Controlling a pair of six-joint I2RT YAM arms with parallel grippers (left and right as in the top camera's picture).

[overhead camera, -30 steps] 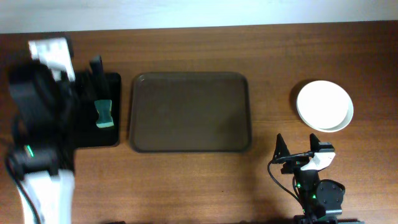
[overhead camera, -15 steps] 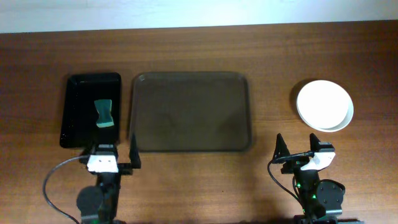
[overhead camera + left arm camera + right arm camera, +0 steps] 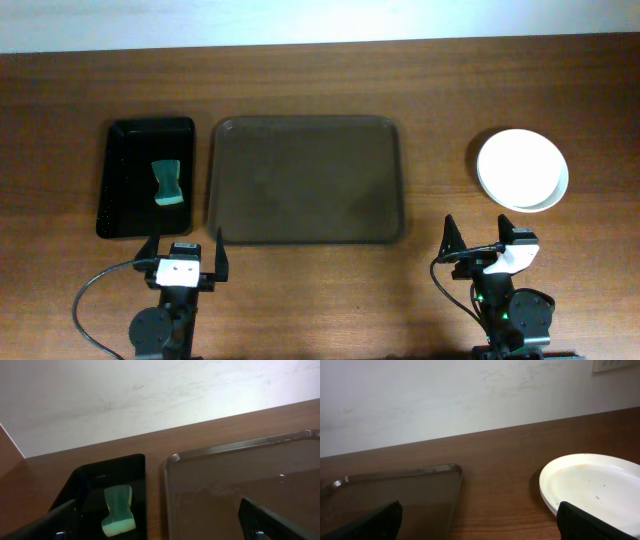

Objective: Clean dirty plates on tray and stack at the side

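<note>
The dark brown tray (image 3: 305,180) lies empty in the middle of the table. The white plates (image 3: 522,170) sit stacked on the table to its right, off the tray. In the right wrist view the top plate (image 3: 595,485) shows faint brownish specks. My left gripper (image 3: 185,250) is open and empty near the table's front edge, just in front of the tray's left corner. My right gripper (image 3: 477,240) is open and empty at the front, below the plates. The left wrist view shows the tray (image 3: 240,475) ahead of the open left gripper (image 3: 160,530). The right wrist view shows the tray's corner (image 3: 385,495) ahead of the open right gripper (image 3: 480,527).
A smaller glossy black tray (image 3: 145,178) stands left of the brown tray, with a green sponge (image 3: 168,183) in it. Both also show in the left wrist view, the black tray (image 3: 90,485) and the sponge (image 3: 118,510). A pale wall runs behind the table.
My left arm has drawn back from over the black tray to the table's front edge and settled slightly to the right. The right arm and the plates have not moved.
</note>
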